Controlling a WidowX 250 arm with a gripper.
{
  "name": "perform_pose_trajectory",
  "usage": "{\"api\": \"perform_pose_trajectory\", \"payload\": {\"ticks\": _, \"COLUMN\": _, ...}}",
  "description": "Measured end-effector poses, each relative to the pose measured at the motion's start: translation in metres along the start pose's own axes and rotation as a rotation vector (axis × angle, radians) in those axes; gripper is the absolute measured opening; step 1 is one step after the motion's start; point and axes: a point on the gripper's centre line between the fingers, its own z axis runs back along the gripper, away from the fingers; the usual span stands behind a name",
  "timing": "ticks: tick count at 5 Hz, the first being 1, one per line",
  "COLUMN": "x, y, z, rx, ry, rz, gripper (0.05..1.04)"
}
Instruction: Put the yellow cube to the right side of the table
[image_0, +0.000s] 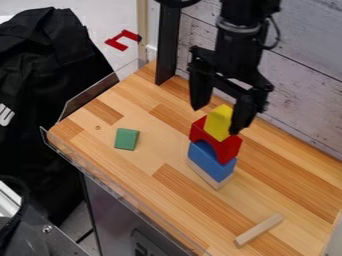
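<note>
Gripper (215, 121) apart around yellow cube (218, 123), atop red arch (226, 148) (blue block (212, 161) beneath); green block (126, 139) at nine o'clock.

Yellow cube (218, 123): plain yellow. Arch block (230, 148): solid red. Second arch block (223, 169): solid blue. Flat block (212, 181): pale beige. Small block (126, 139): muted green, unpatterned. Stick (259, 230): light natural wood tone. Worktop (150, 152): honey-coloured strips, alternating paler and darker orange-brown, with visible grain. Plank wall (300, 75): whitish grey, mottled, dark lines at the seams. Upright post (167, 45): black. Gripper (216, 120): black, jaws included. Fabric (43, 65): black, white marking on it. Bracket-shaped piece (117, 44): red.
</note>
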Motion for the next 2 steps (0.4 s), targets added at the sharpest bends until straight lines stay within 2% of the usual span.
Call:
{"api": "perform_pose_trajectory", "payload": {"ticks": 1, "x": -0.0018, "y": -0.0069, "z": 0.0004, "rx": -0.005, "ry": 0.013, "rz": -0.025, "gripper": 1.001}}
{"api": "perform_pose_trajectory", "payload": {"ticks": 2, "x": 0.0054, "y": -0.0070, "z": 0.0048, "rx": -0.004, "ry": -0.002, "rz": -0.023, "gripper": 1.001}}
